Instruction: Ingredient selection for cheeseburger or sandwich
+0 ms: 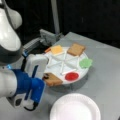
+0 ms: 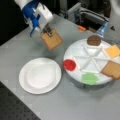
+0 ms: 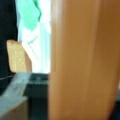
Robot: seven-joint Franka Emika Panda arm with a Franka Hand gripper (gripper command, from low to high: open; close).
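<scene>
My gripper (image 2: 47, 31) is shut on one tan toast square (image 2: 51, 39), held tilted in the air left of the white divided tray (image 2: 75, 53) and above the table. In a front view the same toast (image 1: 53, 79) hangs at the tray's near-left rim by the gripper (image 1: 45, 76). It fills the right of the wrist view (image 3: 85, 60). On the tray lie the other toast (image 2: 112, 69) (image 1: 76, 49), the yellow cheese (image 2: 112, 51) (image 1: 57, 50) and the dark patty (image 2: 94, 40). No stacked sandwich shows.
A red disc (image 2: 69, 65) and a green leafy piece (image 2: 89, 78) also lie on the tray. A bare white paper plate (image 2: 40, 75) (image 1: 75, 108) sits on the grey table below the held toast. A small orange object (image 2: 81, 28) lies behind the tray.
</scene>
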